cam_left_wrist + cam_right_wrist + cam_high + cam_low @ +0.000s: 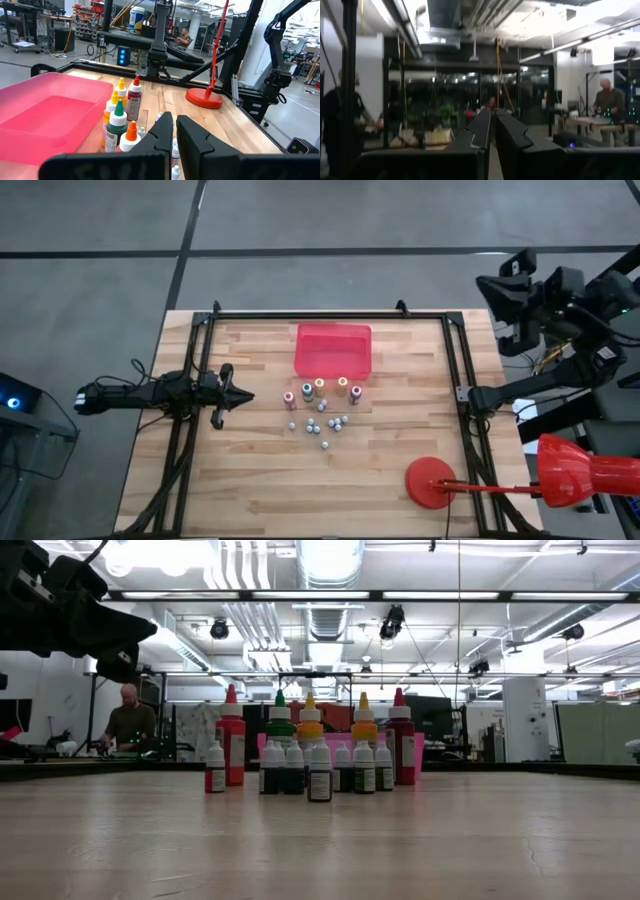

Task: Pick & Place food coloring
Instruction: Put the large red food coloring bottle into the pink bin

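The food coloring bottles [320,405] stand upright in a tight cluster on the table's middle. The taller ones have red, green, orange and dark bodies, and the small whitish ones stand in front [310,760]. My left gripper [243,396] hovers left of the cluster and points at it. In its wrist view its fingers [174,131] are shut, with the bottles [122,120] just ahead. My right arm [545,295] is in motion off the table's far right corner, its gripper [492,120] shut and facing the room.
A flat red tray [333,350] lies just beyond the bottles, toward the far edge [45,120]. A red disc-footed stand [430,480] sits near the near right corner. Dark frame rails [200,380] run along the table's sides. People work in the room behind.
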Robot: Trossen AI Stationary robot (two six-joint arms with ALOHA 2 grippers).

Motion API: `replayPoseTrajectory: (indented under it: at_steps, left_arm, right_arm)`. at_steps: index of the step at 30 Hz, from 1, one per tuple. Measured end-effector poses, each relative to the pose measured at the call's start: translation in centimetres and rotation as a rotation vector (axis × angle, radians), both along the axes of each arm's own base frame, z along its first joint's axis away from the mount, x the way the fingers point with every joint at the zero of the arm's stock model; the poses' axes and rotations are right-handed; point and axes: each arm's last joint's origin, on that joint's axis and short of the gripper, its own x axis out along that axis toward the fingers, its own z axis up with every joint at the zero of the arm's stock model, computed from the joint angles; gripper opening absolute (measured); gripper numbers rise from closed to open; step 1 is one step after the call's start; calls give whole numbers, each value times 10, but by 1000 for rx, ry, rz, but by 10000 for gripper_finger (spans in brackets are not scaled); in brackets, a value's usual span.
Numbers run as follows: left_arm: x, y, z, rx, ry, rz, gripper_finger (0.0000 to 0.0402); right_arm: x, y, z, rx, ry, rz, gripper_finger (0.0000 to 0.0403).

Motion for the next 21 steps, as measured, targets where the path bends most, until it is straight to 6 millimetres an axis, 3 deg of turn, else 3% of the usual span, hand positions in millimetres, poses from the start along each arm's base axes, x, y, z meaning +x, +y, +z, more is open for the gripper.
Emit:
replayPoseTrajectory:
  at_steps: [21]
  left_arm:
    - [0,0,0,0,0,0,0]
  right_arm:
    - [25,2,-36,116,421,32,18]
